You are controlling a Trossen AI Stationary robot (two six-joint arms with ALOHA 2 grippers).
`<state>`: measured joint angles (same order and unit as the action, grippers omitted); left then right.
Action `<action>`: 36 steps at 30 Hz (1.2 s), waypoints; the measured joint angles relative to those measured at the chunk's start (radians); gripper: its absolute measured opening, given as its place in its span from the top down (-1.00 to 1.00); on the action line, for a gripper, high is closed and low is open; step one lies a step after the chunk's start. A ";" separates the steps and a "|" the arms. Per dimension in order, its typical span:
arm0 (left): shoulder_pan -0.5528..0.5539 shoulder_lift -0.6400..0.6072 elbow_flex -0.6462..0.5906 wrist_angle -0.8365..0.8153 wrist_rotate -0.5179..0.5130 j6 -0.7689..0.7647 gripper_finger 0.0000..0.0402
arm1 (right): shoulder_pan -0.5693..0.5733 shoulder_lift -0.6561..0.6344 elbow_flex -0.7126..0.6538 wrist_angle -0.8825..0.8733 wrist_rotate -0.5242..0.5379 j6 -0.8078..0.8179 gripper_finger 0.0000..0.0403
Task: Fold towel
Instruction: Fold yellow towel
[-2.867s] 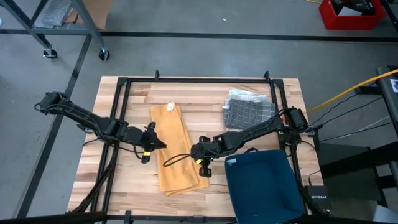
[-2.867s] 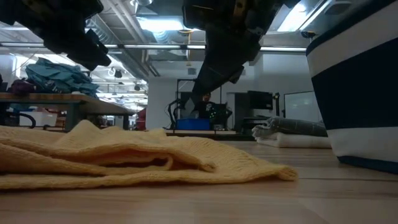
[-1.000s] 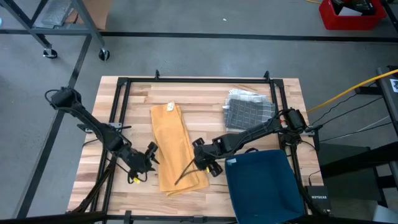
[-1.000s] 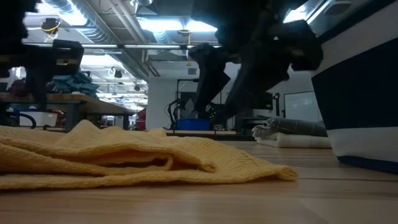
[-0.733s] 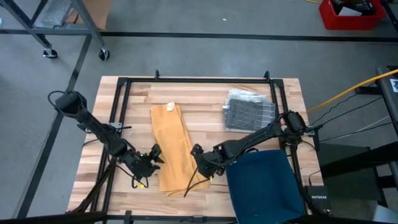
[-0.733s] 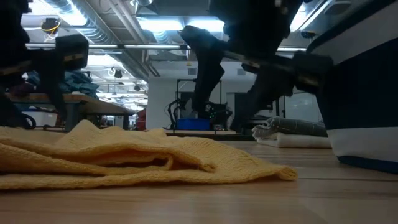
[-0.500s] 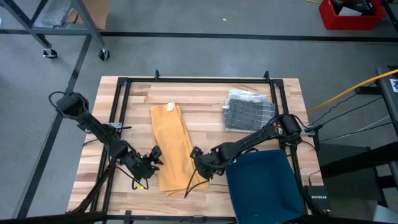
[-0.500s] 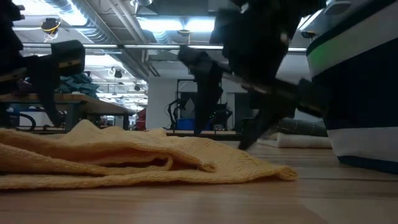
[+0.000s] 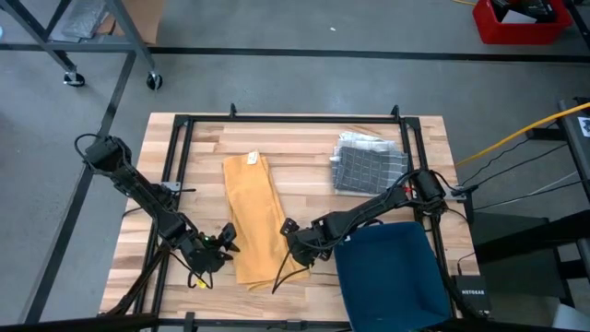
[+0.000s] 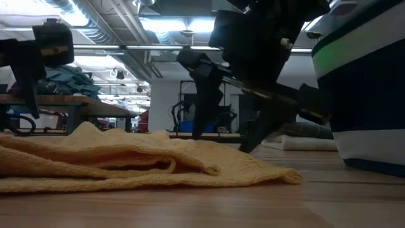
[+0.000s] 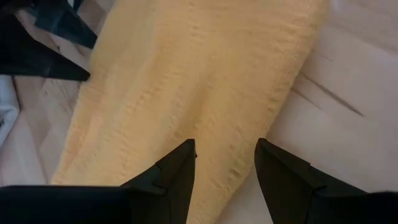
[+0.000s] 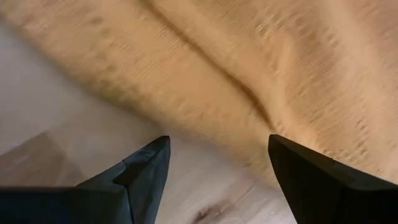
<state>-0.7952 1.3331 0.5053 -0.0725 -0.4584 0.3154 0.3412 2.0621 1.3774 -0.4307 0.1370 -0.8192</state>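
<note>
1 lengthwise fold looks done: yellow towel (image 9: 257,218) lies as a long strip. Left gripper (image 9: 224,242) and right gripper (image 9: 287,232) flank its near end, fingers apart, holding nothing. Crosswise fold apparently remains.

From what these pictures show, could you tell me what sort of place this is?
Probably a robotics lab or workshop: a wooden table inside a black frame, a bare concrete floor, and ceiling ducts over more workbenches.

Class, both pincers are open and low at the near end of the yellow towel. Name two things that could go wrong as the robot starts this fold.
1. The right pincer may pinch only the top layer of the yellow towel, leaving a lopsided fold.
2. The blue bin stands close beside the right arm, so a swing could knock it.
</note>
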 joint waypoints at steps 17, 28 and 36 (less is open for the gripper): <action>0.003 0.155 -0.001 0.077 -0.026 0.064 0.23 | 0.000 0.002 -0.001 0.094 -0.070 0.003 -0.38; 0.024 0.169 -0.001 0.178 -0.024 0.005 0.23 | 0.000 0.002 -0.001 0.107 -0.156 0.003 -0.38; 0.098 0.169 -0.001 0.219 -0.024 -0.032 0.23 | -0.001 0.043 0.000 0.232 -0.150 0.003 -0.38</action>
<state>-0.6970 1.5017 0.5045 0.1467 -0.4824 0.2838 0.3401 2.1051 1.3773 -0.1987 -0.0126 -0.8165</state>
